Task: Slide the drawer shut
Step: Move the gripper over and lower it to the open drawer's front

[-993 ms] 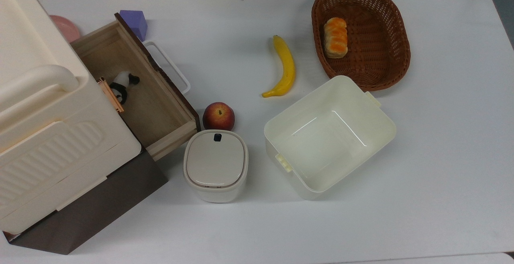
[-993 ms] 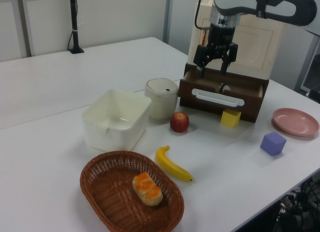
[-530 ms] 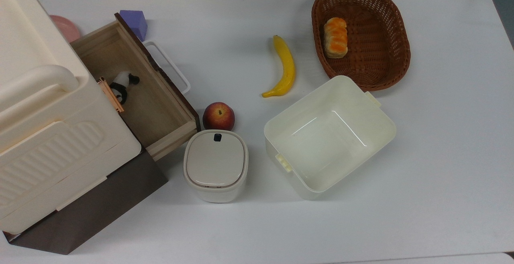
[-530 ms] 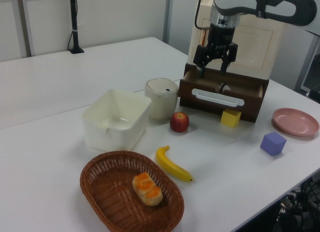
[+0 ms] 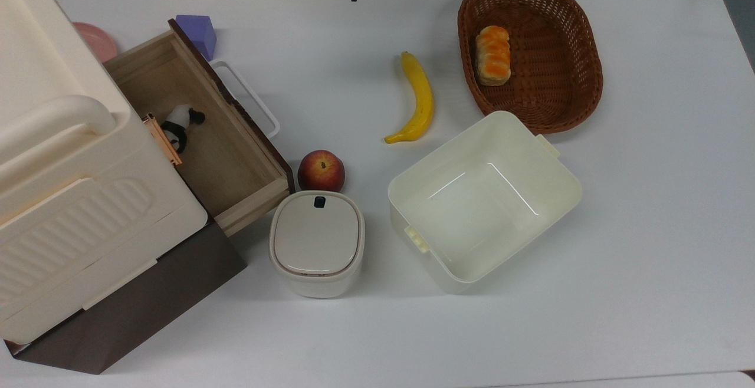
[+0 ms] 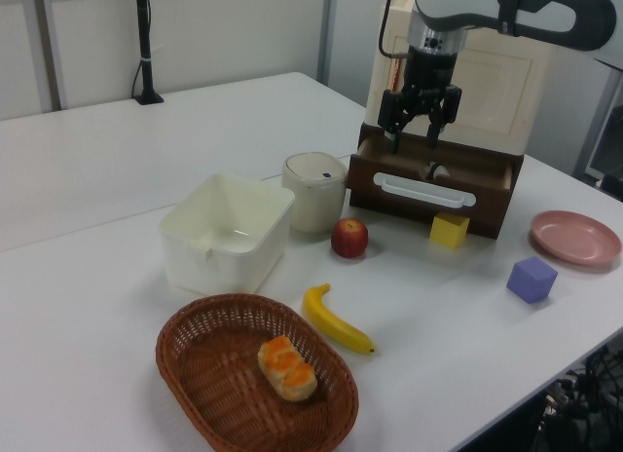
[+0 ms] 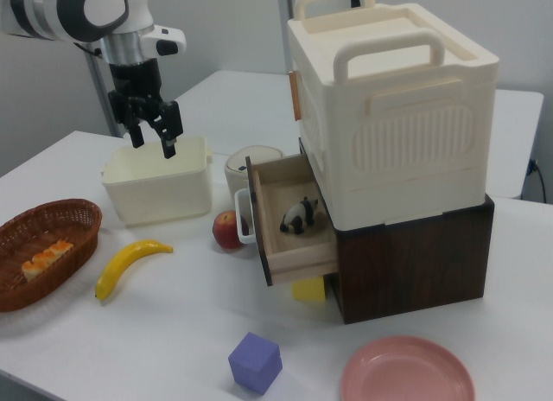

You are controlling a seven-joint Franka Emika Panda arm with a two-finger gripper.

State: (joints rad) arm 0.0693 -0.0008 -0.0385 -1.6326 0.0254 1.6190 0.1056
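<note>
On the bench, drawer: standing pulled out, holding a toy panda
Pincer: hovering spread, gripping nothing

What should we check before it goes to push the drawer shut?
1. Drawer open, needs closing: ok, pulled out of the dark cabinet.
2. Contents below the rim: ok, the panda toy lies on the drawer floor.
3. Handle reachable: ok, the apple sits close by but does not cover it in the right view.
4. Hand free: ok, fingers apart, holding nothing.
5. Hand lined up on the drawer front: not ok, it hangs high in the air, touching nothing.
6. Apple clear of the drawer front: cannot tell, it sits close to the corner.
</note>
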